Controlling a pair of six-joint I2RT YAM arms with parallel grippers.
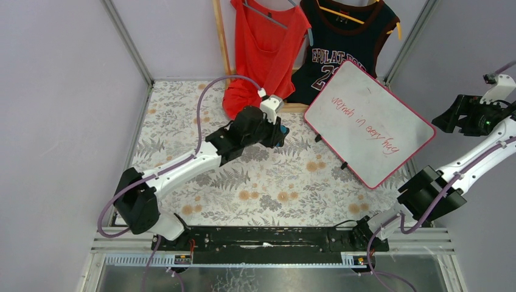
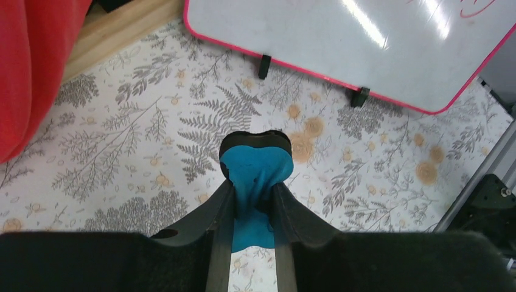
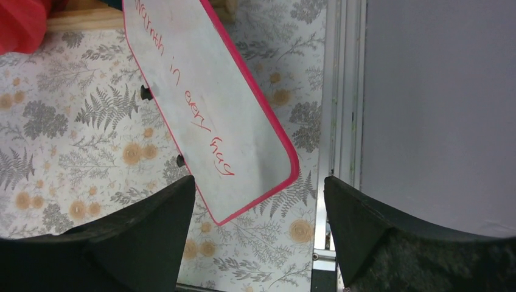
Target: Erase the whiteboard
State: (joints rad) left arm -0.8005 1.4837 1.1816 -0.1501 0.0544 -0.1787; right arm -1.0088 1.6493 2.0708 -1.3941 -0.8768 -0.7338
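The whiteboard, pink-framed with red handwriting, lies tilted at the back right of the floral table, resting on small black feet. My left gripper hovers left of it, over the table's middle, shut on a squeezed blue eraser; in the left wrist view the board is ahead of the gripper, apart from it. My right gripper hangs off the board's right corner, raised. Seen from the right wrist, that gripper stands open and holds nothing, with the board's near corner below it.
A red top and a dark basketball jersey hang on a wooden rack at the back, close behind the board. Purple walls close in the sides. A metal rail runs along the table's right edge.
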